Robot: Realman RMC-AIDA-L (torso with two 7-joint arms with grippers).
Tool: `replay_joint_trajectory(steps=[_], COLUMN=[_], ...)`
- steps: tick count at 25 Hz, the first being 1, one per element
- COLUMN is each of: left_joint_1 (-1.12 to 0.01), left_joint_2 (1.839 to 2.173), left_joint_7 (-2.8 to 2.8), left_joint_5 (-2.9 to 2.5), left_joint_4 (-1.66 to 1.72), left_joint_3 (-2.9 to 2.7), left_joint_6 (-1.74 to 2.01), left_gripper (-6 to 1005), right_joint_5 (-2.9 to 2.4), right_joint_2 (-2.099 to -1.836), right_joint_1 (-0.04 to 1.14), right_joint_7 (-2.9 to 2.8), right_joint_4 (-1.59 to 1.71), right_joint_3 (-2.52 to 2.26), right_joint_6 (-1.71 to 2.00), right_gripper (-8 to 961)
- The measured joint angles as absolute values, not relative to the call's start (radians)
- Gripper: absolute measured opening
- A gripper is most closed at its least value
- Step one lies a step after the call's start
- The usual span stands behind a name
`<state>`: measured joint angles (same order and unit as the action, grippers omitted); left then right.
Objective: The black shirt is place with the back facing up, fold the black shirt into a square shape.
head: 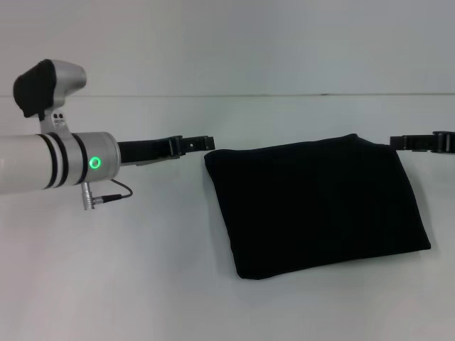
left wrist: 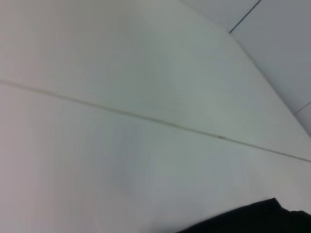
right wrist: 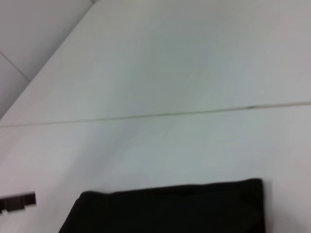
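The black shirt point(head: 316, 202) lies folded into a compact, nearly square rectangle on the white table, right of centre in the head view. My left gripper point(head: 206, 141) hovers just beside the shirt's far left corner, apart from the cloth. My right gripper point(head: 396, 141) hovers beside its far right corner. Neither holds any fabric. The shirt's far edge also shows in the right wrist view point(right wrist: 170, 209), and a corner shows in the left wrist view point(left wrist: 252, 218). The left gripper point(right wrist: 17, 203) appears far off in the right wrist view.
The white table point(head: 142, 284) spreads around the shirt. A thin seam line point(head: 284, 94) runs across its far side. My left arm's silver forearm with a green light point(head: 94, 163) reaches in from the left.
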<state>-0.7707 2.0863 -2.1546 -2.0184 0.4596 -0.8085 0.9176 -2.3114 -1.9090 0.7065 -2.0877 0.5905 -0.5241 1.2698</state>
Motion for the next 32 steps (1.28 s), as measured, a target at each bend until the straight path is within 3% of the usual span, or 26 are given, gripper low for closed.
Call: replay_joint_trajectory(steps=[7, 9, 25, 32], left_joint_1=[-0.830, -0.837, -0.867, -0.873], left_joint_2=[2.090, 2.097, 2.159, 2.161], left_joint_7=[-2.184, -2.185, -2.186, -2.166], left_joint_5=[-2.019, -2.019, -2.020, -2.020], left_joint_4=[0.360, 0.352, 0.310, 0.311], left_joint_3=[-0.810, -0.811, -0.827, -0.827], left_joint_6=[0.859, 0.848, 0.767, 0.762], left_gripper=[798, 796, 776, 767], right_joint_5=[-2.308, -2.307, -2.311, -2.312], right_joint_2=[-1.901, -1.900, -1.912, -1.913], right_joint_1=[0.706, 0.711, 0.713, 0.703], right_joint_7=[-2.074, -2.066, -2.027, -2.020], right_joint_4=[0.607, 0.608, 0.618, 0.612], right_joint_3=[-0.518, -0.526, -0.539, -0.542], right_joint_6=[1.276, 1.275, 1.277, 1.277], right_gripper=[667, 767, 762, 759])
